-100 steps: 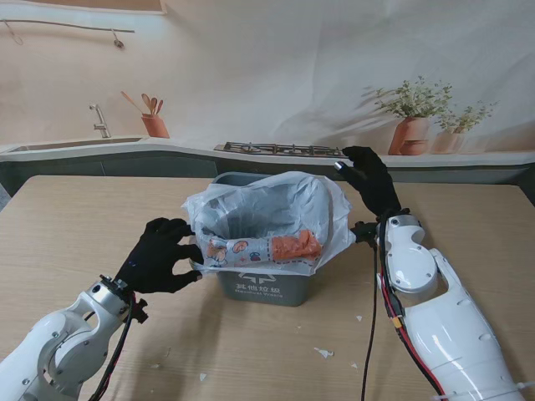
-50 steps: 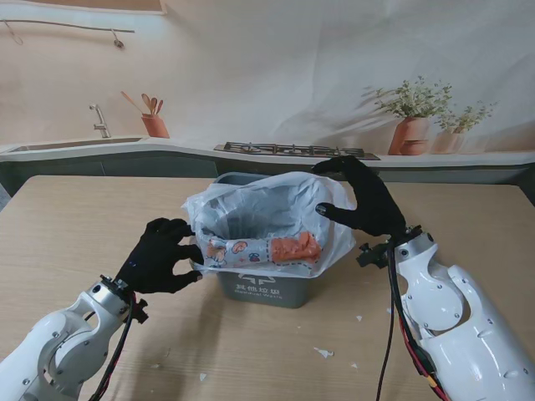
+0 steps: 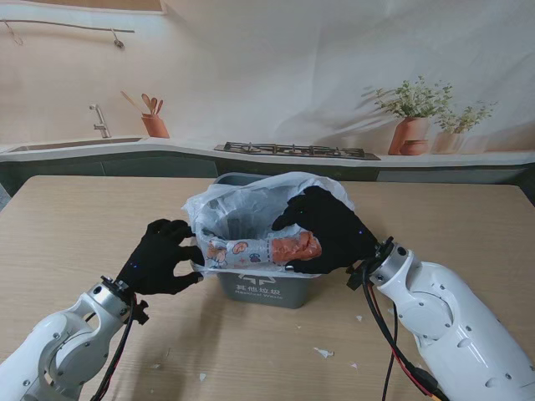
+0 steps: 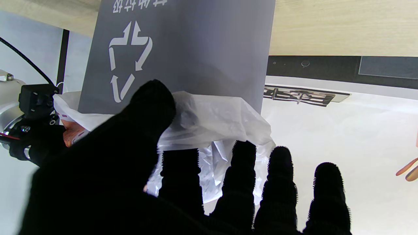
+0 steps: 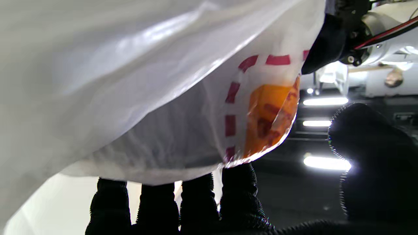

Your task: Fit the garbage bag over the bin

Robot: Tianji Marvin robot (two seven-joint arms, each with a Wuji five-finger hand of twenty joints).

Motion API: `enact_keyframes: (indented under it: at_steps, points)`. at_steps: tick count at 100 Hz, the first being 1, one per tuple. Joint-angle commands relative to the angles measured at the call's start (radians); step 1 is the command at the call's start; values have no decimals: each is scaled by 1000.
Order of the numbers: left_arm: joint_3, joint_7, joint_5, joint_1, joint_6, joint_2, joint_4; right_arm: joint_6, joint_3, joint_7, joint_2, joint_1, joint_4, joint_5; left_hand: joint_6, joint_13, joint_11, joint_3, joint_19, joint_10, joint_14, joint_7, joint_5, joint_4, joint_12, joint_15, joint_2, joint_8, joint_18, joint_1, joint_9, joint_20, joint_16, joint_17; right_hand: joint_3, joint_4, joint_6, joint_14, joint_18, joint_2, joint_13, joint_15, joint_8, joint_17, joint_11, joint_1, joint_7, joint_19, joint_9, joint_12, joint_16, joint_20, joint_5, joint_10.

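The grey bin (image 3: pixel 261 289) stands mid-table with the white garbage bag (image 3: pixel 251 205) lying loosely over its rim. A printed orange part of the bag (image 3: pixel 288 247) hangs over the rim nearest me. My left hand (image 3: pixel 163 255) is at the bin's left corner, and its thumb (image 4: pixel 148 107) presses the bag film (image 4: pixel 215 119) against the bin's wall (image 4: pixel 196 45), with the fingers behind the film. My right hand (image 3: pixel 324 230) lies over the near right part of the bag. Its fingers (image 5: pixel 240 187) touch the bag's hem (image 5: pixel 258 120) while its thumb (image 5: pixel 369 156) stays apart.
Small white scraps (image 3: pixel 324 352) lie on the wooden table (image 3: pixel 75 225) nearer to me than the bin. A black cable (image 3: pixel 374 326) hangs along my right arm. A counter with a stove grate (image 3: pixel 292 150), potted plants (image 3: pixel 414 125) and a utensil pot (image 3: pixel 155 125) runs behind the table.
My right hand has swung from beyond the bin's far right corner toward me and leftward, onto the near right part of the bag. The left hand has not moved.
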Motion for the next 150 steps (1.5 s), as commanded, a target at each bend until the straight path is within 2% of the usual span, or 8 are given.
enact_keyframes:
  at_steps: [1, 28, 37, 43, 48, 95, 121, 150]
  points:
    - [3, -19, 5, 8, 0, 1, -4, -12, -12, 23, -4, 6, 10, 7, -7, -22, 11, 24, -18, 9, -5, 33, 41, -36, -1, 8, -19, 1, 26, 0, -14, -13, 14, -16, 23, -16, -40, -17, 14, -32, 29, 15, 20, 2, 26, -11, 16, -26, 49, 14, 13, -12, 28, -28]
    - [0, -38, 0, 4, -9, 2, -27, 15, -53, -89, -6, 30, 53, -89, 21, -32, 27, 16, -32, -38, -27, 13, 11, -29, 10, 9, -34, -29, 26, -6, -48, -20, 18, -17, -84, -3, -88, 24, 40, -56, 243, 145, 108, 92, 110, 262, 79, 5, 373, 53, 75, -58, 314, -45]
    - [-9, -46, -11, 4, -14, 0, -41, 28, -61, -107, -7, 34, 59, -95, 43, -40, 33, -3, -23, -56, -28, -34, -48, -19, 13, 3, -64, -71, 21, -37, -76, -16, 18, -14, -279, -1, -137, 19, 45, -86, 345, 244, -68, 128, 191, 507, 259, 60, 490, 75, 112, -108, 356, -35]
    - [-16, -51, -20, 4, -18, -1, -51, 36, -67, -119, -8, 37, 63, -101, 91, -46, 40, 33, 25, -56, -27, -75, -87, -3, 15, -2, -56, -66, 15, -114, -99, 9, 22, -16, 474, -213, -162, 12, 47, -285, 394, 294, -92, 148, 230, 294, 321, 90, 556, 48, 129, -125, 394, -25]
    - [-24, -55, -23, 6, -23, -1, -62, 40, -75, -139, -9, 43, 72, -108, 121, -50, 38, 61, 32, -52, -26, -110, -118, 28, 13, -7, -32, -41, 14, -174, -108, 13, 25, -16, 621, -255, -169, 5, 49, -317, 434, 332, -82, 167, 271, 291, 339, 111, 598, 49, 141, -128, 435, -17]
    - [-104, -53, -208, 22, -58, -29, -129, 97, -103, -180, -14, 44, 69, -120, 184, -61, 35, -136, -61, -42, -29, -223, -335, 98, 7, -37, 33, 1, 13, -235, -158, 53, 50, -16, 669, -265, -85, -2, 42, -355, 555, 491, -73, 99, 318, 333, 352, 549, 710, 155, 175, -242, 499, 46]
    - [-63, -70, -222, -87, 74, -32, -168, 117, -114, -191, -12, 42, 61, -138, 216, -34, 105, -106, 38, -55, -32, -347, -473, 107, 48, 32, 115, -85, 0, -187, -146, 122, 104, -14, 673, -269, -63, 0, 50, -369, 588, 505, -80, 113, 317, 332, 351, 590, 739, 169, 174, -249, 511, 45]
    - [10, -282, -231, -286, 291, -6, -154, 140, -117, -212, -11, 30, 47, -157, 348, -97, 65, -135, -47, -50, -35, -603, -549, 102, 23, -40, 106, -271, -6, -213, -233, 86, 64, -15, 669, -271, -58, -2, 54, -365, 597, 512, -81, 121, 317, 329, 351, 604, 746, 181, 173, -254, 510, 41]
